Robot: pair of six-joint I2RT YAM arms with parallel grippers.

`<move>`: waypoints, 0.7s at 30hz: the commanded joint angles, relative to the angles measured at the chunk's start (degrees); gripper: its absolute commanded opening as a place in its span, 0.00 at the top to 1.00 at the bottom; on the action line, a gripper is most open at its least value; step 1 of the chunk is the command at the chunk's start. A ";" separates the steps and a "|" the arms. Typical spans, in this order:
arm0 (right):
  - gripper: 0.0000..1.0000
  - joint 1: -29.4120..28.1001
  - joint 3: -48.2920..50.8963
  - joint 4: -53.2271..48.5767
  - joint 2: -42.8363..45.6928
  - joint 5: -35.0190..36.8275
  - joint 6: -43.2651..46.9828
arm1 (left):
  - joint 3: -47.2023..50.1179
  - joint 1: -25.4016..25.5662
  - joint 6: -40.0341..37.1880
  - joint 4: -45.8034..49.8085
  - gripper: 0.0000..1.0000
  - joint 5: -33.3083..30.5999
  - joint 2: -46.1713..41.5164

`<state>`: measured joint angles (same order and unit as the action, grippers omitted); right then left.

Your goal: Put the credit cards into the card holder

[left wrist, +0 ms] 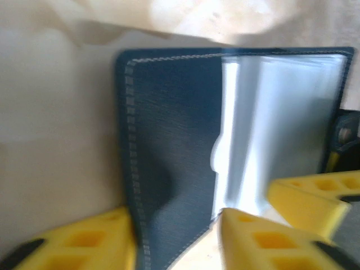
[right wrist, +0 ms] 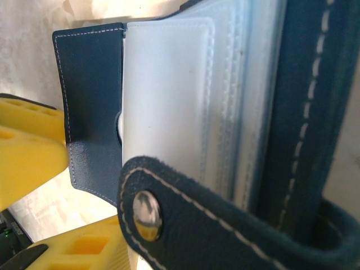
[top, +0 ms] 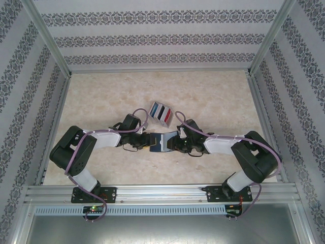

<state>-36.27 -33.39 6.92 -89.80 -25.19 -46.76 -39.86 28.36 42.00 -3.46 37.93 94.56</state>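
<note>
One navy card holder [top: 163, 142] is spread open near the desk's [top: 101, 96] front edge: soft leather, clear sleeves that look empty, likely best held by its stitched cover. The left end effector [left wrist: 174, 239] and right end effector [right wrist: 62, 197] straddle its opposite edges; whether they are clenched I cannot tell. Just beyond the holder, a clear slotted case [top: 154, 108] stands the credit cards [top: 163, 113] upright; they look thin, probably slippery.

Left tool [top: 154, 141] and right tool [top: 173, 142] meet midway, at the card holder [top: 163, 144].
</note>
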 commanded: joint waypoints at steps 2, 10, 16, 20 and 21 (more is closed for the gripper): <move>0.58 -2.99 -0.36 7.06 -7.10 0.87 2.33 | -0.98 -0.92 -2.26 1.53 0.43 2.74 -0.51; 0.61 -3.17 -1.32 4.75 -5.53 1.31 2.48 | 0.05 -2.20 -5.92 3.00 0.40 -3.37 -11.61; 0.62 -3.26 -1.66 4.20 -6.17 1.64 2.30 | -4.92 -2.98 -14.82 16.59 0.41 -8.41 -21.52; 0.62 -3.42 -2.21 4.31 -7.01 1.70 2.27 | -3.67 -2.06 -11.34 11.82 0.59 -4.72 -19.69; 0.63 -3.44 -2.29 4.40 -7.00 1.71 2.10 | -3.65 -1.19 -10.72 10.98 0.61 -4.23 -18.16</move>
<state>-36.64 -35.27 4.86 -91.02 -24.73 -46.11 -44.49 25.98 31.48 6.50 32.36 73.45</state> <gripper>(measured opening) 0.376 0.405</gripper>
